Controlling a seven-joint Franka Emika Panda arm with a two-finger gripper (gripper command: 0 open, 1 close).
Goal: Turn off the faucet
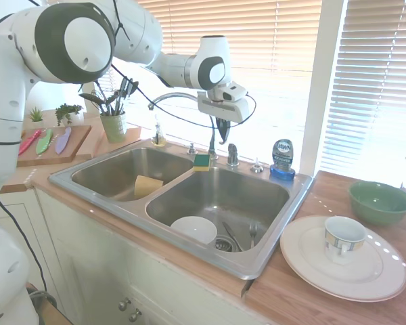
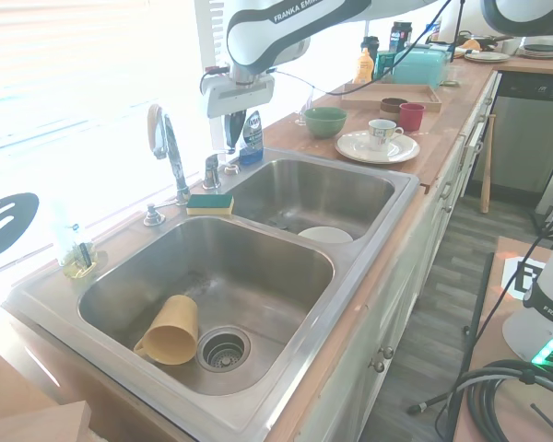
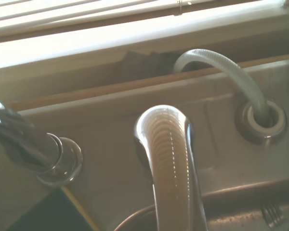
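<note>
1. The faucet stands on the back rim of the double sink, at the divider between the two basins; its thin arched spout reaches out over the left basin as the first exterior view shows it.
2. Its separate chrome lever handle sits on the same rim, just right of the spout base, and in the wrist view the handle fills the centre from close by.
3. The jaws hang pointing down directly above the lever handle, near it but not touching.
4. The two dark fingers appear close together with nothing between them, though how wide they stand I cannot tell for sure.
5. A green-and-yellow sponge lies on the rim at the foot of the spout.
6. A blue dish-soap bottle stands on the rim to the right of the handle.
7. A yellow cup lies on its side in one basin beside the drain; a white bowl sits in the other.
8. On the wooden worktop right of the sink, a mug rests on a white plate, with a green bowl behind it.
</note>
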